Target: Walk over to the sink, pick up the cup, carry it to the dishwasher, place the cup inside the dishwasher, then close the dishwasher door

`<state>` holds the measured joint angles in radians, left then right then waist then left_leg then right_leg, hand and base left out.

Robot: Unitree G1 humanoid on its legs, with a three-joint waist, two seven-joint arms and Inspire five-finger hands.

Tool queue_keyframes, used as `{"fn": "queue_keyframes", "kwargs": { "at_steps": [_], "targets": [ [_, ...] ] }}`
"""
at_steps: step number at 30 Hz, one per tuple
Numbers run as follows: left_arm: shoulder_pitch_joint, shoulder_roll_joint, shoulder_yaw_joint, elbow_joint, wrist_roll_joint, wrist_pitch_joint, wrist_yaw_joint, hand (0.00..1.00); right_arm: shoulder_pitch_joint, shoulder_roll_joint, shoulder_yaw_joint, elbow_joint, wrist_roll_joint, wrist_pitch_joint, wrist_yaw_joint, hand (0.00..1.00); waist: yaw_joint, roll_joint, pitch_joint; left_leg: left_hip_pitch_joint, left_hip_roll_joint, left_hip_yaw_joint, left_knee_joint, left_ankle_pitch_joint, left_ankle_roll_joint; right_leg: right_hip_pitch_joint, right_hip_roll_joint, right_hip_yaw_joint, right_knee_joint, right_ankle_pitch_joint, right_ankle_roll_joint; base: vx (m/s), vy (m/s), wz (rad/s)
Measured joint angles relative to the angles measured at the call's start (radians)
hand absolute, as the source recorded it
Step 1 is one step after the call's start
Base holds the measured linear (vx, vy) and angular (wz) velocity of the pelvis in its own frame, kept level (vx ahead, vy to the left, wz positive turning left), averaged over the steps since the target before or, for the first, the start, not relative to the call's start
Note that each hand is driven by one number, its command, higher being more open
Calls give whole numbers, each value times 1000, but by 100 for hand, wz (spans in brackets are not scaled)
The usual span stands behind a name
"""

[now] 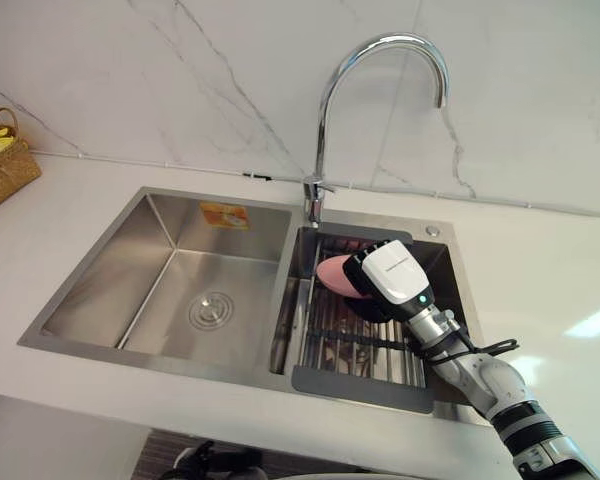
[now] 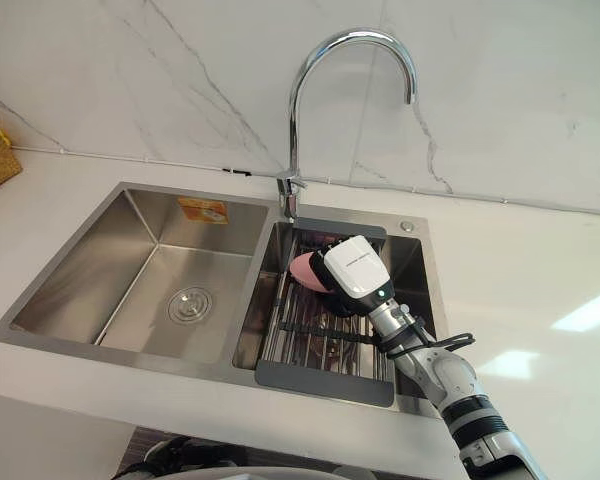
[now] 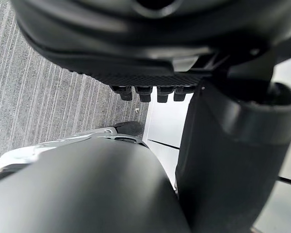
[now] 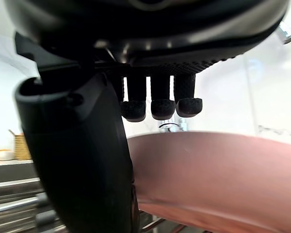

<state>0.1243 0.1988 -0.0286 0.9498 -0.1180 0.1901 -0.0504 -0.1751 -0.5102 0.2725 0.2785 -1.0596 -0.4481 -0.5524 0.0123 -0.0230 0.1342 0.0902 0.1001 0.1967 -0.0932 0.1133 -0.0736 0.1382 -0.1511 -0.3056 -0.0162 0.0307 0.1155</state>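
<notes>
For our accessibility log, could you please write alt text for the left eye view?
The robot's right hand reaches into the right basin of a steel double sink, partly covering a pink cup that lies on a wire rack. A curved chrome faucet stands behind, and a woven basket sits on the white counter at far left.

sink (image 1: 100, 290): brushed steel | faucet (image 1: 320, 140): polished chrome | basket (image 1: 2, 170): woven wicker | cup (image 1: 335, 272): smooth

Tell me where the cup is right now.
In the left eye view the pink cup sits on the drain rack in the right basin of the sink, just below the faucet, with the right hand reaching over it.
</notes>
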Motion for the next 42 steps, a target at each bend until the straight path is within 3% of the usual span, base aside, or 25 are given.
{"fn": "queue_keyframes", "kwargs": {
  "at_steps": [12, 22, 27, 29, 30, 37, 42],
  "targets": [
    [2, -6, 2, -4, 0, 0, 1, 100, 0, -1, -201, -191, 177, 60, 8, 0, -11, 9, 4, 5, 0, 8, 0, -1, 1, -1, 0, 13, 0, 0, 0, 0, 0, -2],
    [5, -6, 2, -4, -1, -1, 2, 100, 0, 2, -223, -215, 220, 49, 18, 0, -19, 10, 3, 8, 1, 15, 0, -2, 0, -1, 0, 20, 0, 0, 0, 0, 0, -2],
    [5, -6, 2, -4, -1, 0, 2, 100, 0, 4, -228, -227, 294, 52, 86, 0, -20, 11, 3, 8, 1, 16, 0, -2, 2, -2, 1, 21, 0, 0, 0, 0, 0, 0],
    [5, -6, 2, -4, -1, 0, 2, 100, 1, 6, -225, -227, 309, 60, 154, 0, -19, 11, 3, 8, 1, 17, 0, -2, 2, -2, 1, 22, 0, 0, 0, 0, 0, 0],
    [5, -6, 2, -4, -1, 0, 2, 100, 1, 8, -225, -226, 316, 63, 167, 100, -19, 11, 3, 8, 1, 17, 0, -2, 2, -2, 1, 22, 0, 0, 0, 0, 0, 0],
    [5, -7, 2, -2, -3, 0, 3, 100, 13, 50, -215, -204, 467, 97, 253, 100, -17, 13, 2, 8, 1, 18, 0, -2, 2, -2, 1, 22, 0, 0, 0, 0, 0, 0],
    [5, -8, 2, -1, -11, -1, 5, 100, 27, 91, -215, -203, 747, 143, 400, 100, -16, 14, 1, 12, 1, 18, 0, -2, 2, 1, 0, 21, -1, 0, 0, 0, 0, 0]
  ]
}}
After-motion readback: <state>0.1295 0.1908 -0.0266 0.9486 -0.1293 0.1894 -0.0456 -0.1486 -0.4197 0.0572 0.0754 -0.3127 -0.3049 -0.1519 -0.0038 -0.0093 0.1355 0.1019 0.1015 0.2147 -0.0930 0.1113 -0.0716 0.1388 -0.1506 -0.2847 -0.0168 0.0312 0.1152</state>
